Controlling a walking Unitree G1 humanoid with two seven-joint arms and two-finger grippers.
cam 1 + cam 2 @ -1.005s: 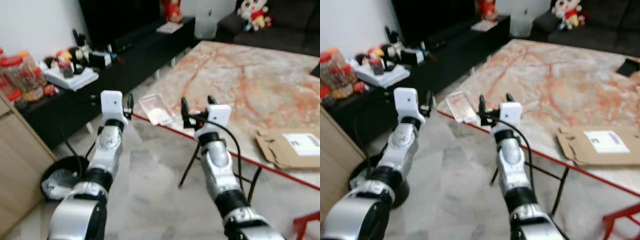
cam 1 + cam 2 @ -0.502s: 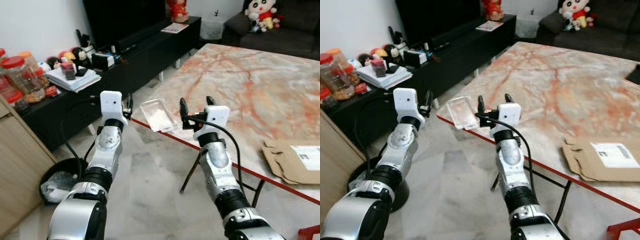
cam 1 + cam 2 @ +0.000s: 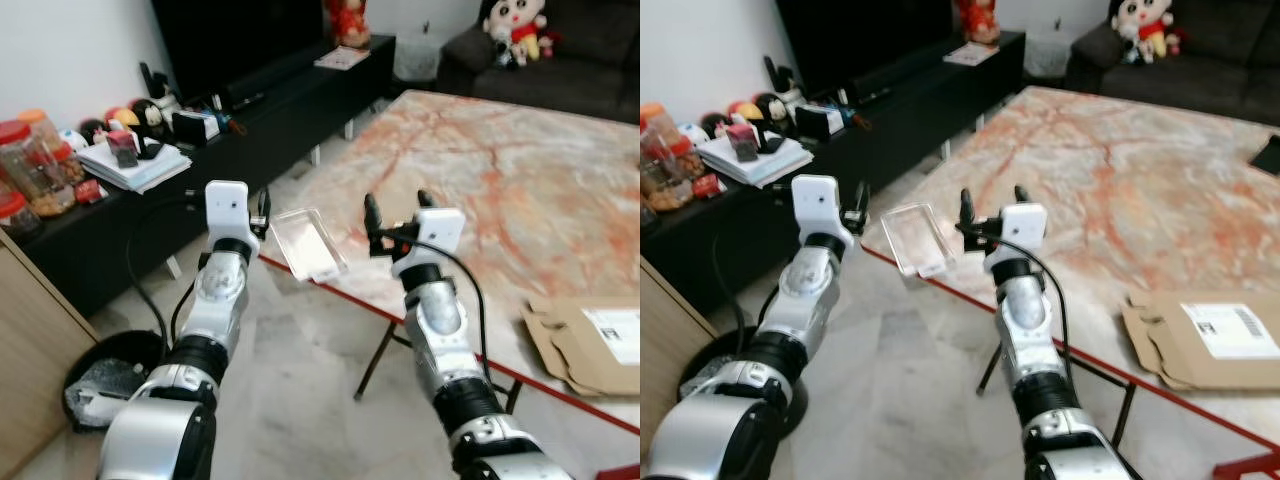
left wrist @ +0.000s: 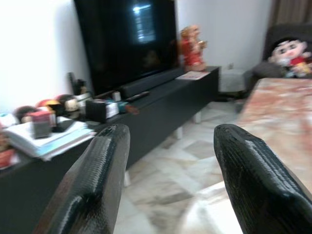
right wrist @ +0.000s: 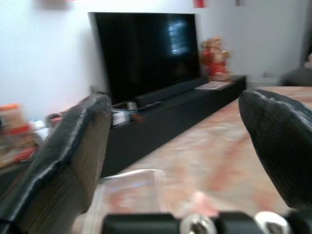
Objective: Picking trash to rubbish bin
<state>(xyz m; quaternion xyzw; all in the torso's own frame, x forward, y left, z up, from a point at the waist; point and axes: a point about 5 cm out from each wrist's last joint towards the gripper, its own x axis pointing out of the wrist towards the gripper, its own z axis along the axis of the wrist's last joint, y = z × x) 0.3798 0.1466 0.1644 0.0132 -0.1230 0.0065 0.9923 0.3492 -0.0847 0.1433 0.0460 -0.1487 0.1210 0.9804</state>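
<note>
1. A clear plastic tray (image 3: 309, 243) is seen on the near corner of the marble table (image 3: 520, 190), overhanging the red edge a bit. It's see-through, rectangular and shallow, with something whitish inside that can't be made out.
2. The right gripper (image 3: 395, 207) is held up just beside the tray, over the table edge. Its fingers (image 5: 73, 156) are spread wide, nothing is gripped, and the tray isn't touched.
3. The left gripper (image 3: 260, 207) is raised on the tray's other side, off the table. Its fingers (image 4: 92, 185) are spread wide too, with nothing between them.
4. Flattened cardboard (image 3: 585, 340) with a label is seen further along the table edge.
5. A black bin (image 3: 110, 375) sits on the floor to the left.
6. Further back there's a black TV bench (image 3: 250, 110) with clutter, and a plush toy (image 3: 515, 25) on a sofa.
</note>
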